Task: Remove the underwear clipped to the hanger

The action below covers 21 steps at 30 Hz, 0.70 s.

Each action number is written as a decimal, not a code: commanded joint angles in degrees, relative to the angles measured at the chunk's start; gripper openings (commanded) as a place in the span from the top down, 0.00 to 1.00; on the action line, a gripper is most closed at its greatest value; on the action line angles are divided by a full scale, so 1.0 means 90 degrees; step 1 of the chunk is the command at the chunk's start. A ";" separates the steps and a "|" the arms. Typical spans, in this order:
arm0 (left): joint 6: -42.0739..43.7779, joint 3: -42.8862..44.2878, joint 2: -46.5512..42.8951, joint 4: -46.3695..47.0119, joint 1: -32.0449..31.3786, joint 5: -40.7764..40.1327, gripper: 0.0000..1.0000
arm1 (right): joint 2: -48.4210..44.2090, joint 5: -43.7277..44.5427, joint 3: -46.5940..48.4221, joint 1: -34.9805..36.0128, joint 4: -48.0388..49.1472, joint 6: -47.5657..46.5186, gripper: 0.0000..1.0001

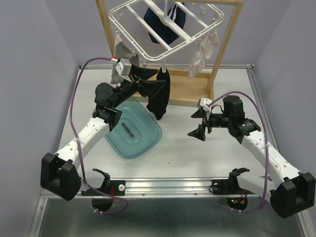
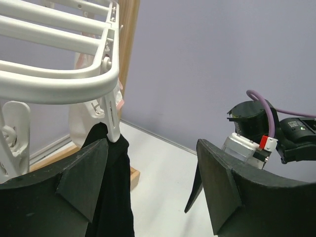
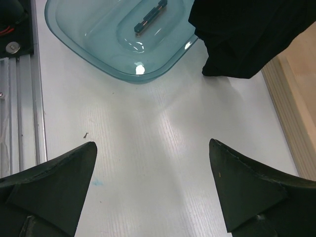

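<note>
The white hanger (image 1: pixel 165 24) hangs from a wooden stand at the back. A black underwear piece (image 1: pixel 159 98) dangles from a clip (image 2: pixel 111 121) on the hanger's near rim, hanging free above the table. A grey piece (image 1: pixel 118 61), a navy piece (image 1: pixel 165 22) and a pale piece (image 1: pixel 201 54) also hang there. My left gripper (image 1: pixel 150 82) is open beside the black piece just under the clip. In the left wrist view the black underwear (image 2: pixel 111 192) lies against the left finger (image 2: pixel 81 177), inside the gap. My right gripper (image 1: pixel 200 123) hovers open over the bare table, holding nothing.
A teal transparent container (image 1: pixel 134 129) lies on the table under the left arm, with a small bar (image 3: pixel 150 17) inside. The wooden stand's post (image 1: pixel 224 47) and base (image 1: pixel 185 89) stand behind the black piece. The right arm (image 2: pixel 276 128) sits to the right of the left gripper.
</note>
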 commanded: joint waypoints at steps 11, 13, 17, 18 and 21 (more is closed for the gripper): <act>0.0368 0.0413 0.0397 0.0820 -0.0062 -0.0778 0.19 | -0.0289 -0.0171 -0.0179 -0.0078 0.0298 -0.0033 0.00; 0.0271 0.0481 0.0523 0.0956 -0.0062 -0.0798 0.20 | -0.0279 -0.0171 -0.0170 -0.0069 0.0298 -0.0033 0.00; 0.0075 0.0647 0.0719 0.1133 -0.0121 -0.0866 0.22 | -0.0279 -0.0161 -0.0179 -0.0078 0.0308 -0.0033 0.00; 0.0046 0.0676 0.0768 0.1162 -0.0140 -0.0915 0.22 | -0.0289 -0.0161 -0.0179 -0.0088 0.0298 -0.0033 0.00; -0.0051 0.0784 0.0875 0.1172 -0.0199 -0.1071 0.23 | -0.0289 -0.0161 -0.0179 -0.0098 0.0298 -0.0023 0.00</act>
